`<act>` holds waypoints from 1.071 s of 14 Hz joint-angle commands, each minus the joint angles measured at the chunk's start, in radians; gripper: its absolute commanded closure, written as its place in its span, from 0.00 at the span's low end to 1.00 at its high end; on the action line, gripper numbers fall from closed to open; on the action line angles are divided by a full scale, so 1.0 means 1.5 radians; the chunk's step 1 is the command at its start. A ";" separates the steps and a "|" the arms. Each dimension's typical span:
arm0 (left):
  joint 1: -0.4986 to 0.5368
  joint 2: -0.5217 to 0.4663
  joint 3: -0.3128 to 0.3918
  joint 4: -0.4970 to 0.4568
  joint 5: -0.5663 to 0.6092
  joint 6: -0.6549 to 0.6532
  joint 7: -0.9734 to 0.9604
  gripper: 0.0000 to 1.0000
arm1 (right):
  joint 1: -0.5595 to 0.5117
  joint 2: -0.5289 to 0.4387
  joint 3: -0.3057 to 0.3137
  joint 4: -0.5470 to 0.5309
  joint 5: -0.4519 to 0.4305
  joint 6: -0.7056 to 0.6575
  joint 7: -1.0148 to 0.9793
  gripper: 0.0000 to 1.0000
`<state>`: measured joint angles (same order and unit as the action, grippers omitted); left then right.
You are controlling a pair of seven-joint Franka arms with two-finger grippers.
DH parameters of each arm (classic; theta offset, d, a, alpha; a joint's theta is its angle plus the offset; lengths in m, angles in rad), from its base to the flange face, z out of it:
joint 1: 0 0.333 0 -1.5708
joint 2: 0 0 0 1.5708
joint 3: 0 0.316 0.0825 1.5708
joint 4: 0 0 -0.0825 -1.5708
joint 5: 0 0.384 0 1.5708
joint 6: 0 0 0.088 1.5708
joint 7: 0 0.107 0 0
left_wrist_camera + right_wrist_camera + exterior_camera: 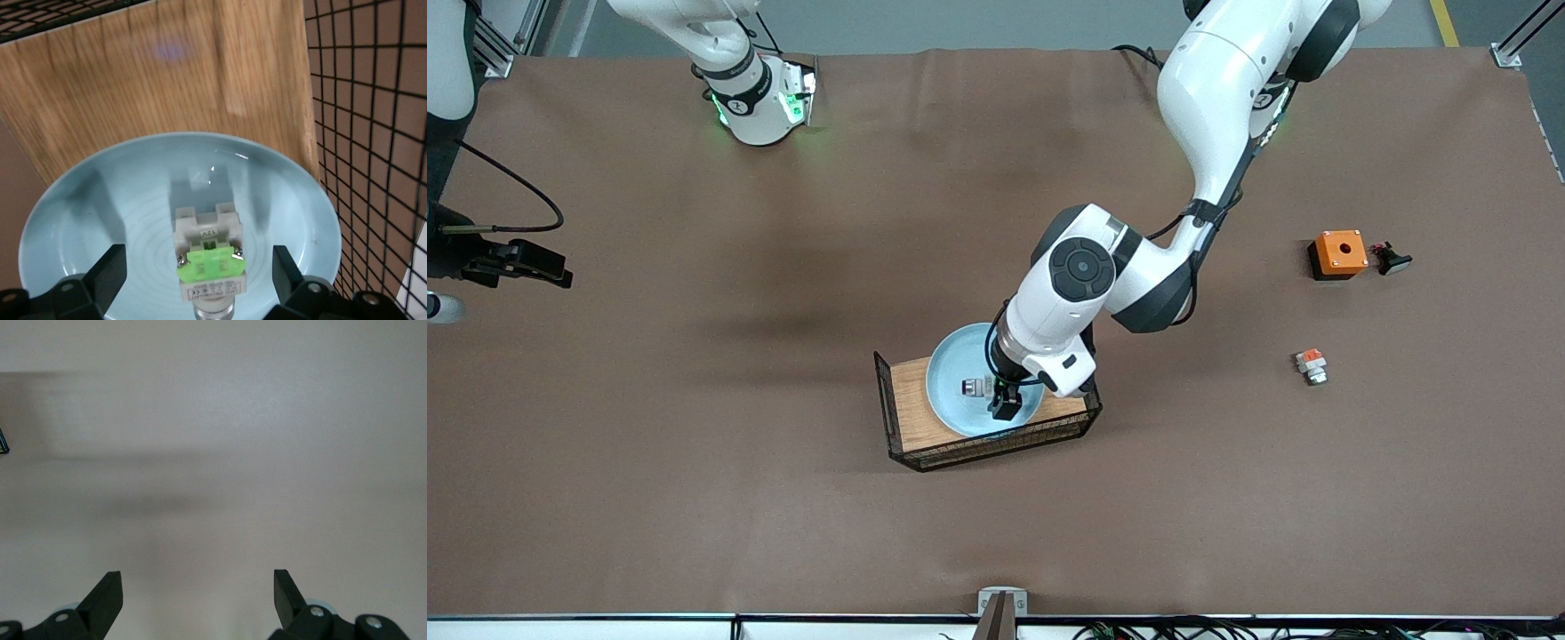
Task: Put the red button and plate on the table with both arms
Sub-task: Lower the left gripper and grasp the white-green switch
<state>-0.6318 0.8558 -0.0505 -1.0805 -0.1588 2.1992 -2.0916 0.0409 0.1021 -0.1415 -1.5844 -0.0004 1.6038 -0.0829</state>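
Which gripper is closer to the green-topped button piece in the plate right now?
Left. The left gripper straddles the button piece in the plate, fingers open on either side. The right gripper waits open over bare table, well away.

The tray [911,418] sits on the table [694,444], under the left gripper. The plate [947,378] lies in the tray, and the red button [208,263] lies on the plate. Toward the left arm's end, a box [1338,253] stands farther from the front camera than a small switch piece [1311,365].
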 commanded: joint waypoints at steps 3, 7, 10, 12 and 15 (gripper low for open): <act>-0.007 0.013 0.009 0.024 -0.013 0.003 0.012 0.27 | -0.005 0.003 0.002 0.019 -0.004 -0.014 0.003 0.00; -0.005 0.011 0.009 0.023 -0.013 0.002 0.007 0.80 | 0.000 0.006 0.002 0.025 0.006 -0.034 0.008 0.00; 0.000 -0.005 0.009 0.024 -0.013 -0.021 0.010 1.00 | 0.004 0.007 0.003 0.024 0.009 -0.036 0.011 0.00; 0.009 -0.044 0.009 0.025 -0.013 -0.069 0.012 1.00 | 0.010 0.008 0.004 0.023 0.027 -0.041 0.042 0.00; 0.030 -0.117 0.009 0.024 -0.012 -0.154 0.078 1.00 | 0.032 0.012 0.005 0.023 0.066 -0.051 0.118 0.00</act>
<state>-0.6013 0.7732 -0.0452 -1.0205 -0.1589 2.0631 -2.0510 0.0605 0.1080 -0.1332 -1.5681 0.0715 1.5453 0.0150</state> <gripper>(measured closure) 0.581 0.000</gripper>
